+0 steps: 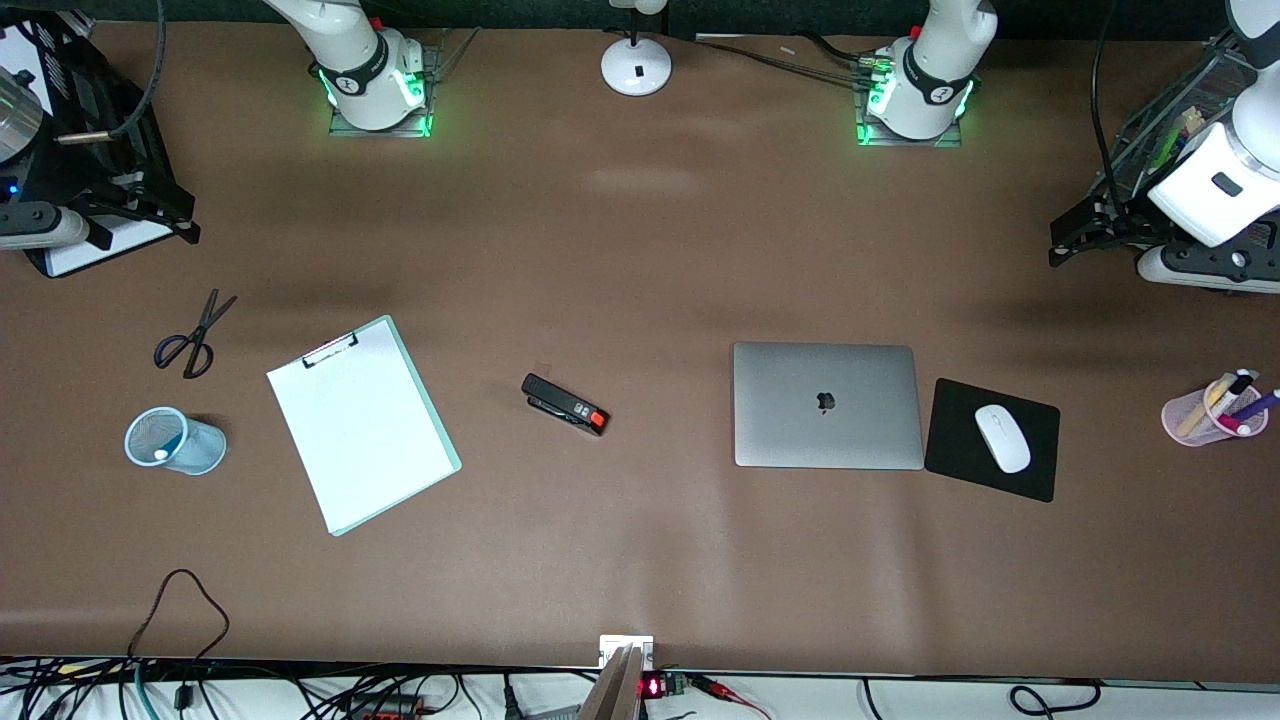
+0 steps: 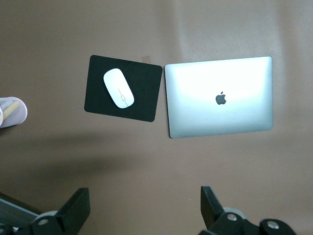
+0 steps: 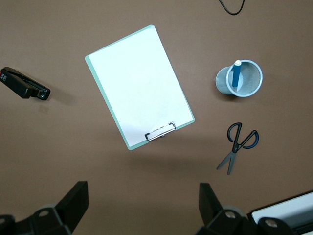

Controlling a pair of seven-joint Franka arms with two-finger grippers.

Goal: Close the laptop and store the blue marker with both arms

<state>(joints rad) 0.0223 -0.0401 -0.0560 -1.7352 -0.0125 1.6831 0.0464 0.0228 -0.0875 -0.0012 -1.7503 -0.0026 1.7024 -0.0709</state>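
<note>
The laptop (image 1: 827,405) lies closed on the table, lid up, just beside a black mouse pad (image 1: 992,440) bearing a white mouse (image 1: 1002,438); the blue marker (image 3: 236,73) stands in a light-blue mesh cup (image 1: 176,440) toward the right arm's end, near the scissors (image 1: 192,338) and clipboard (image 1: 362,424). The left gripper (image 2: 143,210) hangs high over the table beside the laptop and mouse pad — jaws apart, empty; the right gripper (image 3: 142,208) hangs over the table beside the clipboard, jaws likewise apart.
</note>
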